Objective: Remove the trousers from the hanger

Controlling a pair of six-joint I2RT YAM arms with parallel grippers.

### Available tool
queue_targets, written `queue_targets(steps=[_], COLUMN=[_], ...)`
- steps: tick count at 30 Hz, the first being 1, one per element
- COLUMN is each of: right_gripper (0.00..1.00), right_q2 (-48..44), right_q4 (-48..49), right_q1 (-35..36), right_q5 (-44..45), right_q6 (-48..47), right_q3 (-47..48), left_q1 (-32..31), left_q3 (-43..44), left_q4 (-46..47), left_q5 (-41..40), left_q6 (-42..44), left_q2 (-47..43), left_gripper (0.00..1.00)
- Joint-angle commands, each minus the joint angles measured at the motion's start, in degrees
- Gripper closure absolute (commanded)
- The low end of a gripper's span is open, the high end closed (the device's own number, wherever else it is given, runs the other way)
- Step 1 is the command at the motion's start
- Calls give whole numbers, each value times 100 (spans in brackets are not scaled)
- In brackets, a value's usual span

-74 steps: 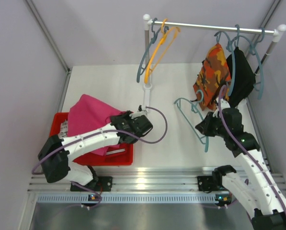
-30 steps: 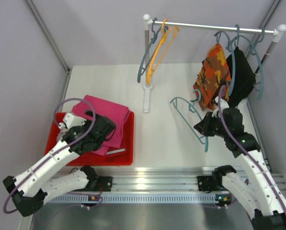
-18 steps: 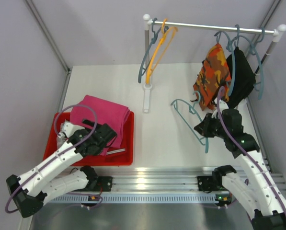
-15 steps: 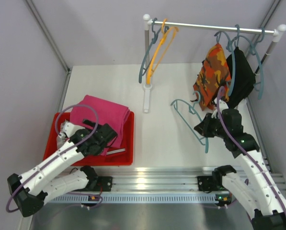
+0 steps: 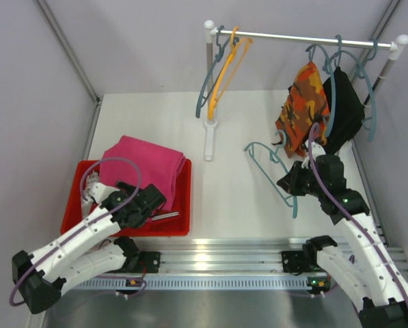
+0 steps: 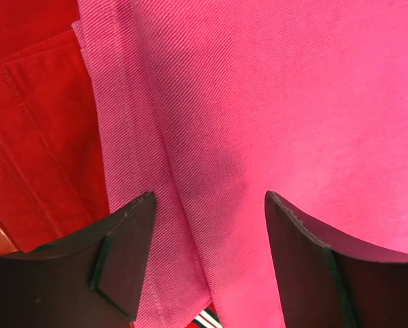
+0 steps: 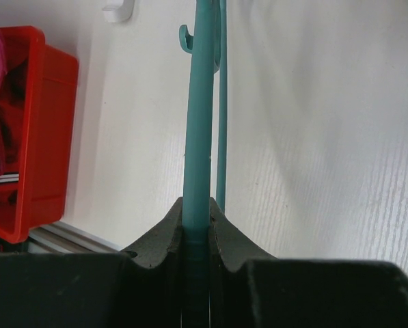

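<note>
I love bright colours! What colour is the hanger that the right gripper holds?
Teal. The hanger shows best in the right wrist view.

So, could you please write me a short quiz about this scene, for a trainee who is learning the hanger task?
1. True or false: the pink trousers lie in the red bin.
2. What is between the jaws of the right gripper? A: a teal hanger. B: a red cloth. C: nothing.
3. Which trousers hang on the rail?

Key:
1. True.
2. A.
3. The orange camouflage trousers and the black trousers.
</note>
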Motion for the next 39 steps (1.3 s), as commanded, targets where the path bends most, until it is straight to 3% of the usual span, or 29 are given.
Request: queue_targets(steps=[1,15,24,28,31,32,35,39], right_gripper=[100,100,100,100,100,100,100,100], right_q2=[-24,-6,46,64,55,47,38,38], right_q4=[151,81,142,125,90,81,46,72], right_q1=[43,43,34,52,43,43,43,52], right_q5=[72,160,152,152,187,195,204,213], right_q6=[-84,-67,-49,-67,-75,-75,-75,-32], right_q3=[95,139,130,156,174,183,209,218], left_q1=[59,296,463,533,621,673,718,727], left_q3=[-67,-234,-339,-489,-498,-463,-236,292], left_q4=[347,990,963,1288,1385,1368,1087,455], left_q5=[-284,-232,-82,23,15,6,-108,-441], left_q6=[-730,-167,-70,79,211,237,203,167], left_q2=[-157,-34,-87,-96,-87,-87,-122,-184], left_gripper=[31,46,29,41,58,72,98,100])
